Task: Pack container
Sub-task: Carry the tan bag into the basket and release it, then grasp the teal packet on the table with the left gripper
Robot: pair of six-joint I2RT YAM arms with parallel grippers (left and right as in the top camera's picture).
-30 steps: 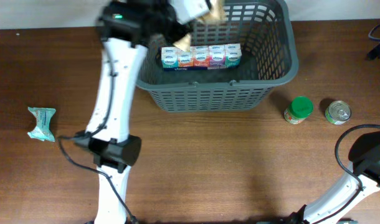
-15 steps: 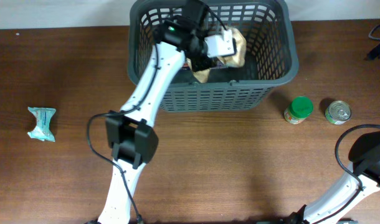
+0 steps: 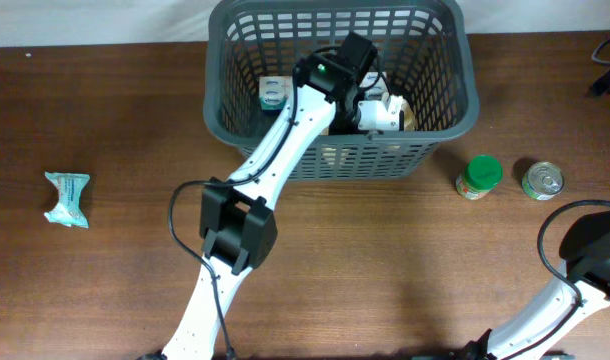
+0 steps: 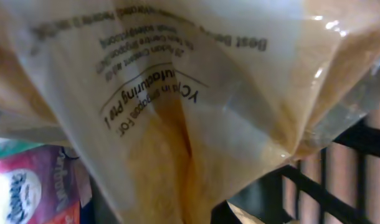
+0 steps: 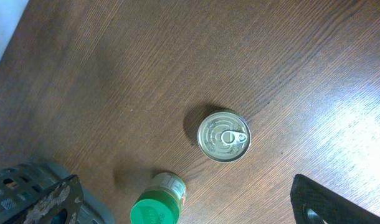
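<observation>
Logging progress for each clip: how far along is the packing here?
Done: a tissue multipack lies in the basket. In hand: the left pincer is down inside the basket with a clear bag of tan food that fills its wrist view; it has not let go yet. Left: a teal packet, a green-lidded jar and a can sit on the table outside.

Dark brown wood-grain table [image 3: 385, 280], pale strip [image 3: 85, 20] beyond its far edge, soft glare on the wood.
</observation>
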